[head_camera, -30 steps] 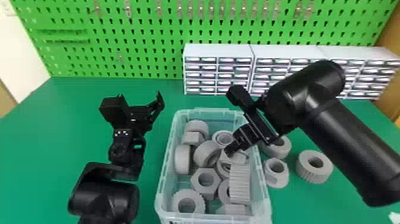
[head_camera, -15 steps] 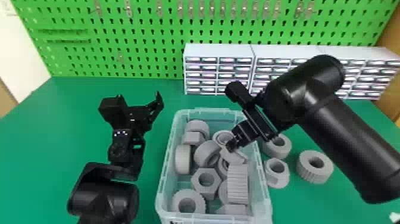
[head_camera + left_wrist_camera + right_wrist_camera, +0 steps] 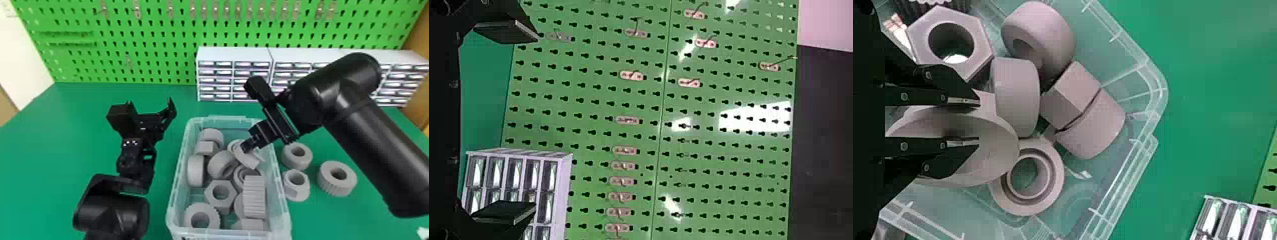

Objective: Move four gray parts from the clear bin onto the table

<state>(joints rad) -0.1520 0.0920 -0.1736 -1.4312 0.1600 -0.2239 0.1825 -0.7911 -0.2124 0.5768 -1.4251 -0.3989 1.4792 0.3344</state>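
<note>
Over the far right part of the clear bin [image 3: 179,162], the right gripper [image 3: 977,123] reaches down among the gray parts, its two fingers separated by a narrow gap with a flanged part [image 3: 998,145] between them. They appear to have closed on it, though the contact faces are hard to see. That piece sits tilted within the bin's outline, near a stepped ring [image 3: 1051,177] and a thick round collar [image 3: 1015,97]. Off the bin's left side, the left gripper [image 3: 150,107] waits in the air, fingers wide and nothing between them.

The flanged part looks like matte molded or printed plastic (a guess from its dull finish), so it should be light and stiff, with no give under a squeeze and little risk of breaking. Its curved rim is the awkward bit: pinched there, it could roll or swivel. Opposite sides of the body, just behind the flange, would make the surer hold.

On the table [image 3: 63,143], a round ring [image 3: 304,159], a flanged hex nut [image 3: 292,191] and a ribbed ring [image 3: 335,188] lie right of the bin. This piece would likely make four; it needs a straight lift that clears the bin wall.
</note>
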